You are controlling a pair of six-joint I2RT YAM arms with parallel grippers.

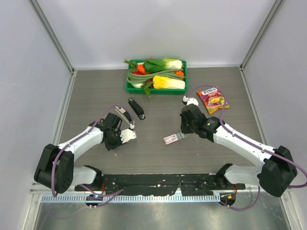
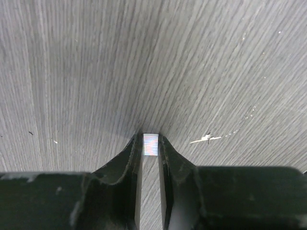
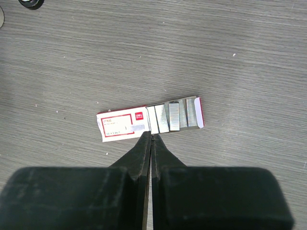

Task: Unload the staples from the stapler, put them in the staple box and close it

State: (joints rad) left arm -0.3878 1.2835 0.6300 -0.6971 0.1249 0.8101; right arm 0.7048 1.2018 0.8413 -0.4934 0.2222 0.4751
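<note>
The black stapler [image 1: 136, 109] lies on the table behind my left gripper [image 1: 127, 136]. In the left wrist view my left gripper [image 2: 151, 138] is shut on a short silver strip of staples [image 2: 151, 145], pinched at the fingertips just above the table. The small pink-and-white box [image 3: 122, 127] lies with its drawer pulled out, and several silver staple strips [image 3: 173, 116] lie in the drawer. My right gripper [image 3: 152, 136] is shut and empty, its tips well above the table. From above, my right gripper [image 1: 182, 135] is just right of the box [image 1: 170, 139].
A green tray [image 1: 130, 87] of vegetables stands at the back centre. A colourful snack packet [image 1: 213, 99] lies at the back right. Grey walls close in the table on three sides.
</note>
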